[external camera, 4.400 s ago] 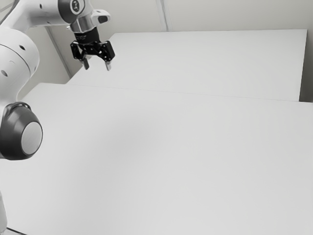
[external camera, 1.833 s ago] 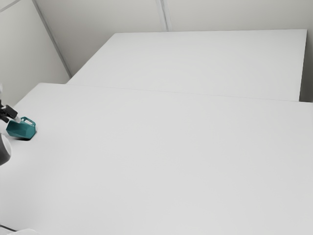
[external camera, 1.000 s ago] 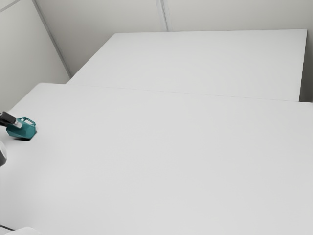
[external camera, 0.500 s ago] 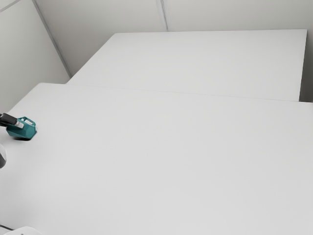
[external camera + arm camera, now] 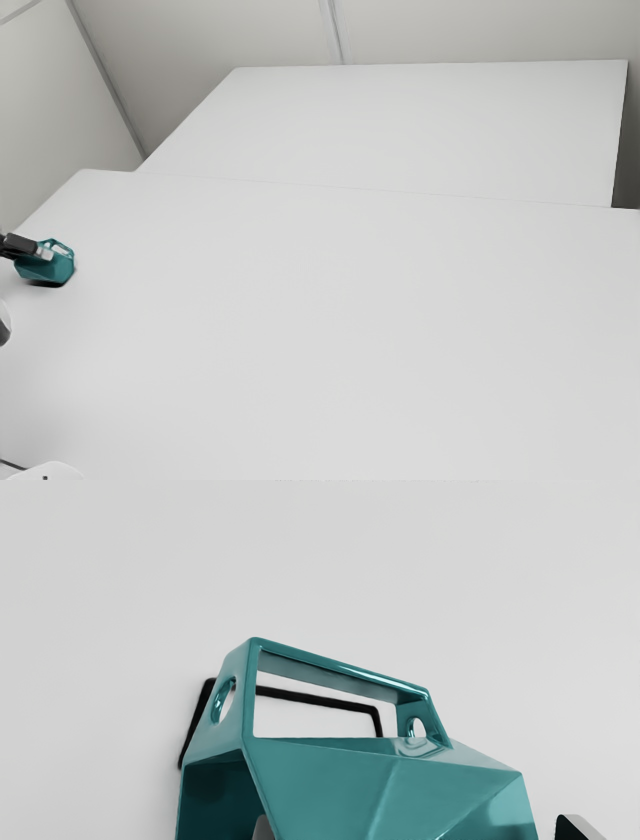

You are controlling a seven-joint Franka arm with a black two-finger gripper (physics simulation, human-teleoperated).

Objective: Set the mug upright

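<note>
Your mug (image 5: 350, 785) lies on its side on the bench (image 5: 350, 320), toward the exterior view's left, so it is not yet upright. You have the hand (image 5: 417, 828) spread along its length, one fingertip at the open mouth, the other apart from the base, presumably so that closing would give you a hold for tipping it up.

The mug (image 5: 330, 785) lies on the table (image 5: 350, 320), seemingly between the claw's (image 5: 46, 255) fingers (image 5: 580, 830).
</note>
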